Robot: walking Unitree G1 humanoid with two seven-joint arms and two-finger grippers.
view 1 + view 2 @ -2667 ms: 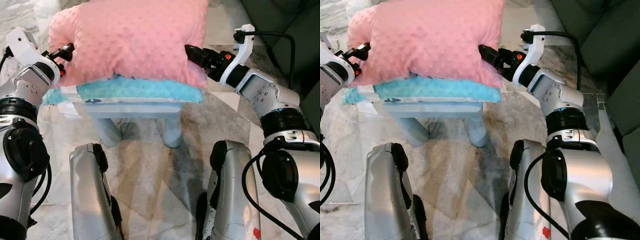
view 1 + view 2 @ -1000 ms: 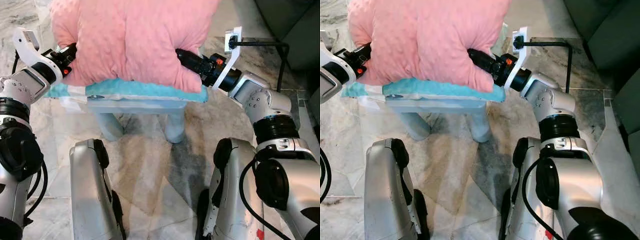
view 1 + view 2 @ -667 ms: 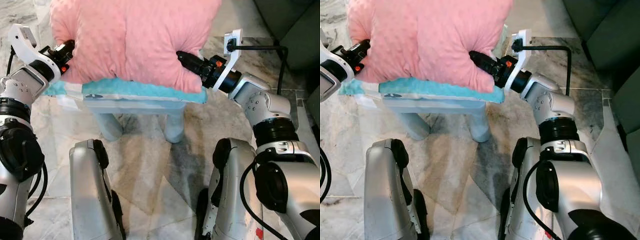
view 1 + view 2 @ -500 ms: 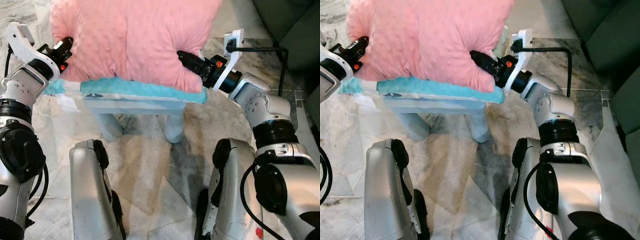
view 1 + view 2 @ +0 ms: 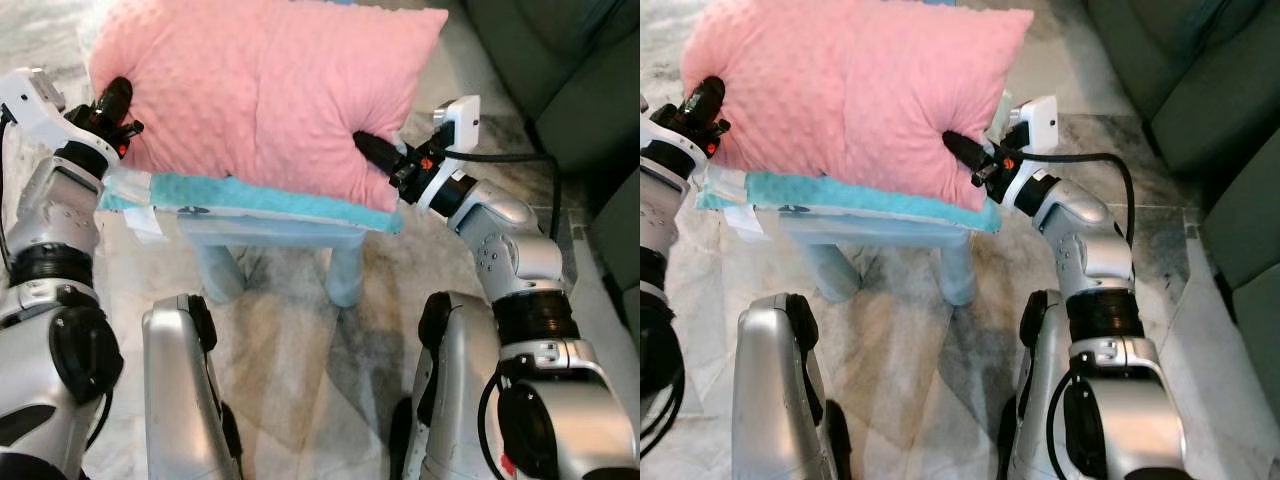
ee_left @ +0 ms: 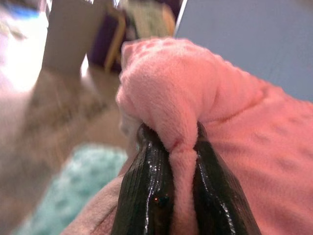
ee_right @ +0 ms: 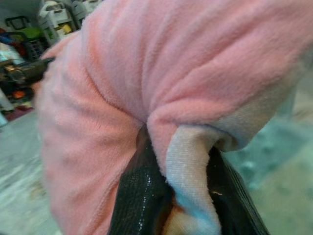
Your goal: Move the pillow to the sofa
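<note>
A big pink dotted pillow (image 5: pixel 255 95) is held between both arms just above a turquoise cushion (image 5: pixel 260 198) on a small pale stool (image 5: pixel 270 235). My left gripper (image 5: pixel 112 100) is shut on the pillow's left edge; the left wrist view has pink fabric (image 6: pixel 183 127) pinched between the black fingers (image 6: pixel 144 191). My right gripper (image 5: pixel 368 148) is shut on the pillow's lower right corner, where a fold of fabric (image 7: pixel 190 161) sits between its fingers (image 7: pixel 137 205). The dark green sofa (image 5: pixel 1200 90) stands at the right.
Marble floor (image 5: pixel 290 340) lies around the stool. My two silver legs (image 5: pixel 185 400) stand close in front of it. A black cable (image 5: pixel 1110 180) loops off my right wrist. Sofa cushions (image 5: pixel 570 70) fill the upper right corner.
The view has shifted, bringing more of the sofa into sight. The pillow now sits higher between the grippers, its left side raised most; both grips hold.
</note>
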